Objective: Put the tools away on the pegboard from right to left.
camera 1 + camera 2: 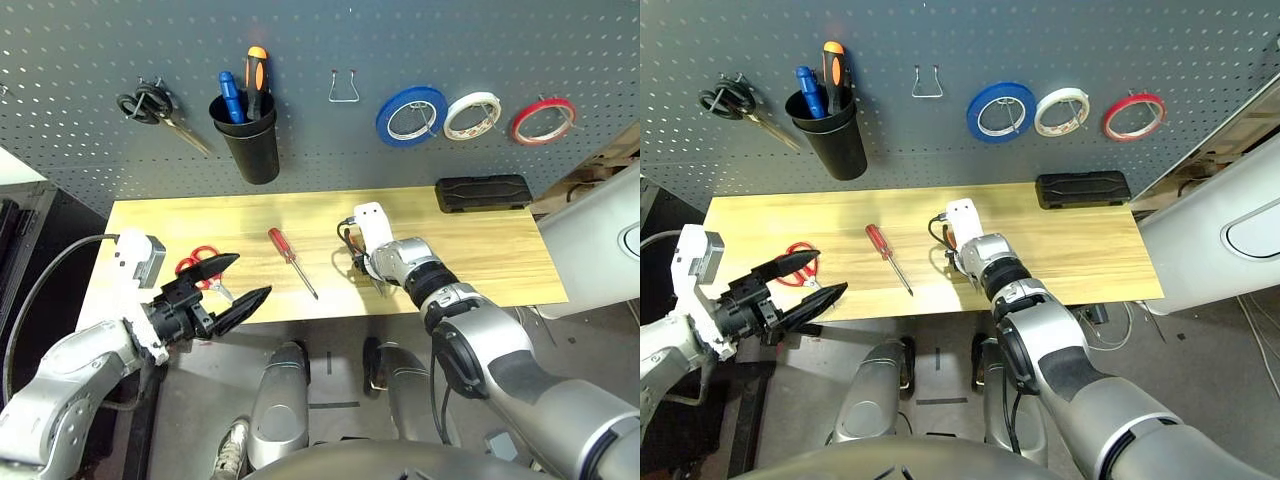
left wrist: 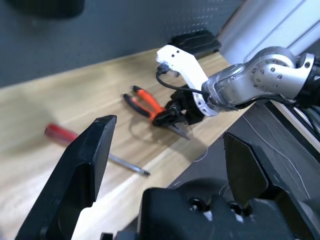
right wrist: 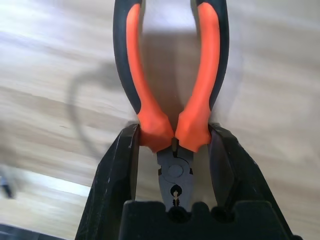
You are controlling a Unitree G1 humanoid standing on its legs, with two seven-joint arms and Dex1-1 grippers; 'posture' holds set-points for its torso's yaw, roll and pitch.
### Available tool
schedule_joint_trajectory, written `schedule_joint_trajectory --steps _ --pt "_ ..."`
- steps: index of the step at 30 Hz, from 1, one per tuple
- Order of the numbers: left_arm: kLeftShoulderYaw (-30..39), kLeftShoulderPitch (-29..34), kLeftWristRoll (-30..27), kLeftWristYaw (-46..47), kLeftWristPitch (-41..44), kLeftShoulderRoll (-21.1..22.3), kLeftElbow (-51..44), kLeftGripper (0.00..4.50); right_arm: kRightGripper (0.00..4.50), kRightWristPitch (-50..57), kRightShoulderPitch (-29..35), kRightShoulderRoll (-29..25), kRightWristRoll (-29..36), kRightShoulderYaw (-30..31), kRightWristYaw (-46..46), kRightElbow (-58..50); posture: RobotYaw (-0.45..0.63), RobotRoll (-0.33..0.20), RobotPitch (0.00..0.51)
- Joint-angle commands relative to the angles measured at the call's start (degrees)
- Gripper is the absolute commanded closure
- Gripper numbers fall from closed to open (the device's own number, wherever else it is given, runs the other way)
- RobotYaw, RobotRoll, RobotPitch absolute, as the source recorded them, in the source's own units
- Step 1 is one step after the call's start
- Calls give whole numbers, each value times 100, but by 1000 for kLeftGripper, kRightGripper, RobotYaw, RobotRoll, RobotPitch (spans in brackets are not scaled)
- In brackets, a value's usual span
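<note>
The orange-and-black-handled pliers [image 3: 170, 75] are held just above the wooden table [image 1: 490, 255], handles pointing away from my right wrist. My right gripper [image 3: 172, 142] is shut on them, a finger pressed against each handle just above the pivot; the same gripper [image 1: 362, 266] sits at the table's middle. The red-handled screwdriver [image 1: 291, 259] lies to its left, and the red-handled scissors [image 1: 203, 262] lie near the left front corner. My left gripper [image 1: 251, 276] hovers open at the front edge beside the scissors, holding nothing. The thin red tape ring [image 1: 543, 120] hangs at the right of the pegboard [image 1: 330, 40].
On the pegboard hang black-handled scissors [image 1: 150, 105], a black cup [image 1: 252, 145] holding two screwdrivers, a bare metal hook [image 1: 343, 88], a blue tape roll [image 1: 411, 113] and a white one [image 1: 472, 115]. A black case [image 1: 483, 192] lies at the table's back right.
</note>
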Motion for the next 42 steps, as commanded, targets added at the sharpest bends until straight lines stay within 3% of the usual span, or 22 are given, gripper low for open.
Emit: schedule_joint_trajectory --steps 1,5,10,15,21,29,35,42 --pt "109 -191 -162 -90 16 53 248 0 2390 10 671 -458 -63 321 677 -1593 224 0 177" --pt "407 -562 -601 -138 225 164 335 0 2390 52 1293 -983 256 286 1383 -3395 196 0 149" --pt "903 -988 -1353 -116 697 537 416 0 2390 -185 1583 -1424 678 93 2007 -4868 175 0 127" --pt "1271 -1511 -1988 -166 1137 1054 642 0 2390 -411 1498 -1468 1141 -217 2240 -5704 159 0 108" --pt "1370 -2076 -2143 -139 1283 1379 1021 0 2390 -658 935 -1280 1451 -373 2214 -5977 147 0 96" --pt "1247 -2531 -2146 -87 1279 1343 1232 0 2390 -2358 -318 -937 936 -423 1703 -4940 146 0 81" --pt "1003 -2584 -2029 -61 1228 1210 1185 0 2390 -4615 -1116 -951 -159 -97 1270 -3137 146 0 86" --pt "863 -2623 -2018 -20 1223 1151 1141 0 2390 -6267 -1860 -943 -938 76 749 -1134 159 0 94"
